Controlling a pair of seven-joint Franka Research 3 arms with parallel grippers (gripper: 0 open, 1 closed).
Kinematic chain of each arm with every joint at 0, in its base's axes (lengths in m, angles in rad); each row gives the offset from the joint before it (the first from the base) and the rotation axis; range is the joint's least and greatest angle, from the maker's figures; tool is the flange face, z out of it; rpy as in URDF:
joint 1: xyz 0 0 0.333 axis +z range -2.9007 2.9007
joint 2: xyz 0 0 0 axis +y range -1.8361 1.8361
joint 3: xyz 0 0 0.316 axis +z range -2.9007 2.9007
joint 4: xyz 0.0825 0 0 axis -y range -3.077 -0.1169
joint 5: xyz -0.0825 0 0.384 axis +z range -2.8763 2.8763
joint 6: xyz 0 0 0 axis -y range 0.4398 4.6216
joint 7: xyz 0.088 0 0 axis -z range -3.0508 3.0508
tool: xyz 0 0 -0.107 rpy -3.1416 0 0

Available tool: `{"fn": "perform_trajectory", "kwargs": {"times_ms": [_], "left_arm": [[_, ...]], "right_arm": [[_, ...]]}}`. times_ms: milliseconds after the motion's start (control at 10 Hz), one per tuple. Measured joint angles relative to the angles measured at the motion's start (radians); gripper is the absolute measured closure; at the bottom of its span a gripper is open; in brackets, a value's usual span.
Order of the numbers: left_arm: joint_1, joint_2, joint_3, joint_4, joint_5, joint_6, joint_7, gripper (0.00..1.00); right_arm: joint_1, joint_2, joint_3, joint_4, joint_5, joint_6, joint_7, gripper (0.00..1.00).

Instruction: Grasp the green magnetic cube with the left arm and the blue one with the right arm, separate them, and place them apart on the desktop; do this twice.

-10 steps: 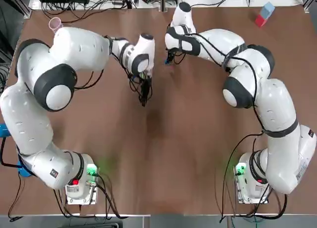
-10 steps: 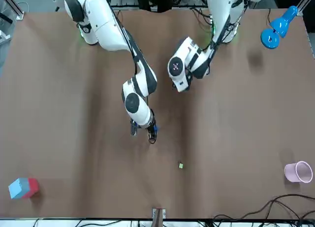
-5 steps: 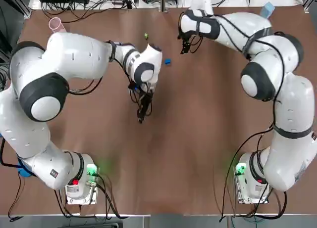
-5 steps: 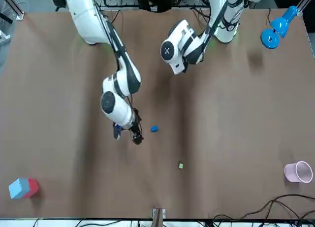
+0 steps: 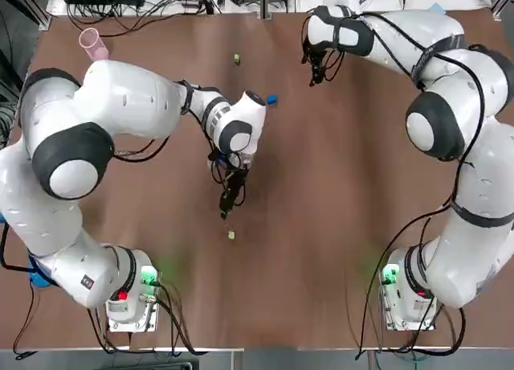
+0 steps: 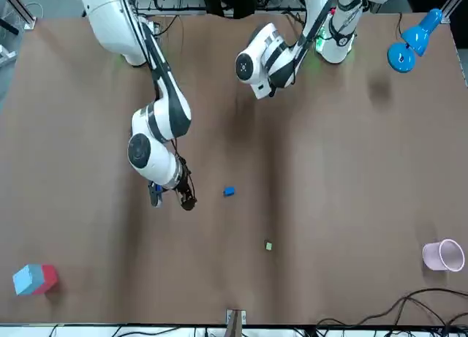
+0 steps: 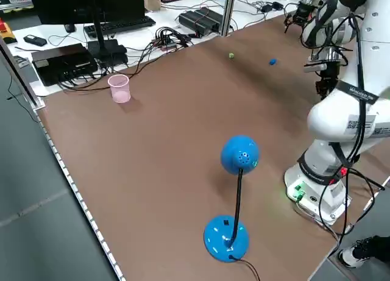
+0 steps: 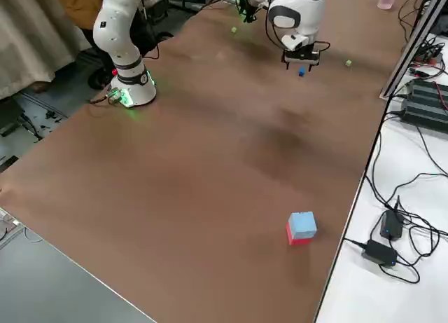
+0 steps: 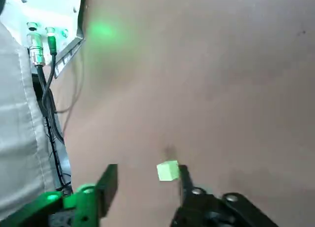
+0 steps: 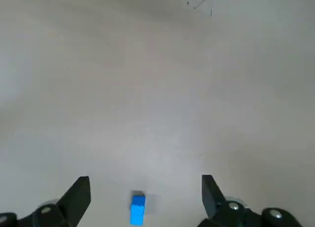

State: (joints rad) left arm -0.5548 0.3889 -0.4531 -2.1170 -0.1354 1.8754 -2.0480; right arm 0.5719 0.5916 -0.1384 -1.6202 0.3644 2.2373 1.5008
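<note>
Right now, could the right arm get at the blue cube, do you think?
Probably yes. The blue cube lies alone on the table, and the open right gripper hovers just beside it with nothing between them. The left gripper is farther off, by a green cube, so it should not block.

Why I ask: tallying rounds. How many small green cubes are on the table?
2. Far green cube: near the table's far edge. Near green cube: by the left gripper. Others may be hidden.
</note>
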Motion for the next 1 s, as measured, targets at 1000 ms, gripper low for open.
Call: {"fn": "perform_trajectory", "kwargs": {"times_ms": [1000], "left_arm": [[0.263, 0.341, 0.088, 0.617, 0.152, 0.349, -0.036, 0.0]], "right_arm": [[-0.008, -0.001, 0.006, 0.01, 0.001, 0.007, 0.157, 0.01]]}}
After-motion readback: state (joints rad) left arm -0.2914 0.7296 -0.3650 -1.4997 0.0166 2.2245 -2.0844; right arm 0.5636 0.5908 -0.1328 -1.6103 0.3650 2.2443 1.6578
